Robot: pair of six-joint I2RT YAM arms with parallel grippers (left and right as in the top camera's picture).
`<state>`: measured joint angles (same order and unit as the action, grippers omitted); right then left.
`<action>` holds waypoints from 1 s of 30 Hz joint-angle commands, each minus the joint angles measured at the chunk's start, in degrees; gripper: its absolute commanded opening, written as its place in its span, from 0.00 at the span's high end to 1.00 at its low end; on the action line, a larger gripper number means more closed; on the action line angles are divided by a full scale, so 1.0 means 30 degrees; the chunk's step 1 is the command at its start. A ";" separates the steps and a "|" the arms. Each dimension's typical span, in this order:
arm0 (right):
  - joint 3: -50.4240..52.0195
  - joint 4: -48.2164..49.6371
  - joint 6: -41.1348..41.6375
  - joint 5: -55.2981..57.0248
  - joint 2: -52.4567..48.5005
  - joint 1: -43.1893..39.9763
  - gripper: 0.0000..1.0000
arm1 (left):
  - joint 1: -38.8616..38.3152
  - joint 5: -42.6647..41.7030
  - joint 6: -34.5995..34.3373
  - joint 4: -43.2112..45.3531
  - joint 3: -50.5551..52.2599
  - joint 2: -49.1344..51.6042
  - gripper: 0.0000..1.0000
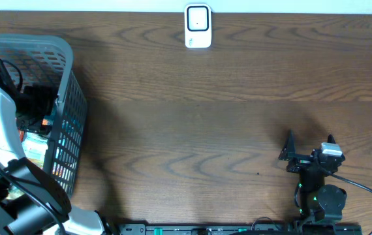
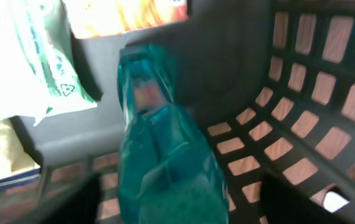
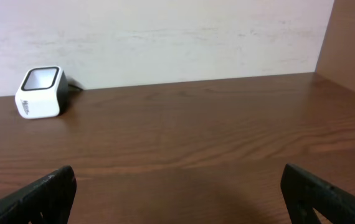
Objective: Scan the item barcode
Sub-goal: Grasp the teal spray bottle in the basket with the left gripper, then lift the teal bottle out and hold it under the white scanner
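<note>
Item located: teal translucent plastic packet [image 2: 165, 155] inside grey slatted plastic basket [image 1: 68, 98], directly ahead of left end effector [image 1: 37, 103], long axis running away from it. Its opening is wide, with no hold yet. Right end effector [image 1: 310, 149], spread wide and empty, is noted well apart.

it looked like a mock shop checkout: a barcode scanner [image 1: 198, 26] stood well ahead of the right gripper [image 1: 310, 140], a grey basket [image 1: 72, 98] of packaged goods [image 2: 28, 62] far to its left.

Teal packet [image 2: 165, 155], grey lattice basket [image 1: 65, 59], white scanner [image 1: 198, 26], woodgrain table [image 1: 205, 130]
</note>
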<state>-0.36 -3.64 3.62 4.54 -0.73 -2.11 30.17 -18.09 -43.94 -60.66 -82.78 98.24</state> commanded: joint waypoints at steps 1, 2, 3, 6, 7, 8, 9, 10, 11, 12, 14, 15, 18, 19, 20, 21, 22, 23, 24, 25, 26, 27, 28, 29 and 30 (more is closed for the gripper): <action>0.0015 -0.0066 -0.0240 0.0146 0.0029 0.0095 0.01 | 0.0007 -0.0772 0.0364 -0.0102 0.0095 0.0474 0.43; 0.0015 -0.0066 -0.0233 0.0153 0.0029 0.0095 0.01 | 0.0007 -0.0780 0.0364 -0.0102 0.0087 0.0474 0.49; 0.0015 -0.0066 -0.0240 0.0146 0.0029 0.0095 0.01 | 0.0015 -0.0772 0.0357 -0.0095 0.0087 0.0437 0.55; 0.0015 -0.0066 -0.0233 0.0153 0.0029 0.0095 0.01 | 0.0015 -0.0772 0.0372 -0.0102 -0.0015 0.0430 0.64; 0.0015 -0.0066 -0.0233 0.0146 0.0029 0.0095 0.01 | 0.0015 -0.0772 0.0364 -0.0117 -0.0087 0.0423 0.67; 0.0015 -0.0066 -0.0233 0.0153 0.0029 0.0095 0.01 | 0.0015 -0.0772 0.0364 -0.0117 -0.0175 0.0401 0.70; 0.0015 -0.0066 -0.0233 0.0146 0.0029 0.0095 0.01 | 0.0015 -0.0780 0.0364 -0.0117 -0.0299 0.0328 0.72; 0.0015 -0.0066 -0.0233 0.0153 0.0029 0.0095 0.01 | 0.0015 -0.0780 0.0364 -0.0117 -0.0437 0.0255 0.75; 0.0015 -0.0066 -0.0233 0.0146 0.0029 0.0095 0.01 | 0.0015 -0.0780 0.0364 -0.0117 -0.0568 0.0146 0.76; 0.0015 -0.0066 -0.0233 0.0153 0.0029 0.0095 0.01 | 0.0015 -0.0772 0.0364 -0.0109 -0.0692 0.0000 0.77; 0.0015 -0.0066 -0.0233 0.0153 0.0029 0.0095 0.01 | 0.0015 -0.0758 0.0364 -0.0117 -0.1086 -0.0503 0.78; 0.0015 -0.0066 -0.0233 0.0153 0.0029 0.0095 0.01 | 0.0015 -0.0750 0.0372 -0.0124 -0.1268 -0.0736 0.78; 0.0015 -0.0066 -0.0240 0.0153 0.0029 0.0095 0.01 | 0.0015 -0.0750 0.0437 -0.0102 -0.1829 -0.1690 0.78; 0.0015 -0.0066 -0.0240 0.0153 0.0029 0.0095 0.01 | 0.0015 -0.0736 0.0437 -0.0080 -0.1989 -0.2062 0.78; 0.0015 -0.0066 -0.0233 0.0153 0.0029 0.0095 0.01 | 0.0015 -0.0670 0.0437 -0.0044 -0.2157 -0.2455 0.78; 0.0015 -0.0066 -0.0240 0.0146 0.0029 0.0095 0.01 | 0.0015 -0.0641 0.0474 -0.0029 -0.2295 -0.2841 0.78; 0.0015 -0.0066 -0.0240 0.0153 0.0029 0.0095 0.01 | 0.0015 -0.0605 0.0510 -0.0029 -0.2433 -0.3220 0.78; 0.0015 -0.0066 -0.0233 0.0153 0.0029 0.0095 0.01 | 0.0015 -0.0605 0.0510 -0.0022 -0.2674 -0.3949 0.78; 0.0015 -0.0066 -0.0240 0.0153 0.0029 0.0095 0.01 | 0.0015 -0.0605 0.0510 -0.0015 -0.2834 -0.4437 0.78; 0.0015 -0.0066 -0.0233 0.0153 0.0029 0.0095 0.01 | 0.0015 -0.0612 0.0503 -0.0007 -0.2958 -0.4874 0.78; 0.0015 -0.0066 -0.0233 0.0153 0.0029 0.0095 0.01 | 0.0015 -0.0612 0.0503 0.0015 -0.3111 -0.5457 0.78; 0.0015 -0.0066 -0.0233 0.0146 0.0029 0.0095 0.01 | 0.0015 -0.0612 0.0503 0.0058 -0.3213 -0.5952 0.78; 0.0015 -0.0066 -0.0240 0.0146 0.0029 0.0095 0.01 | 0.0015 -0.0612 0.0503 0.0168 -0.3308 -0.6586 0.78; 0.0015 -0.0066 -0.0233 0.0153 0.0029 0.0095 0.01 | 0.0007 -0.0612 0.0503 0.0393 -0.3337 -0.7176 0.78; 0.0015 -0.0066 -0.0233 0.0153 0.0029 0.0095 0.01 | 0.0007 -0.0612 0.0510 0.0699 -0.3330 -0.7854 0.78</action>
<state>-0.36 -3.64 3.62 4.51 -0.73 -2.11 30.22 -19.40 -43.24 -60.40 -90.17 80.86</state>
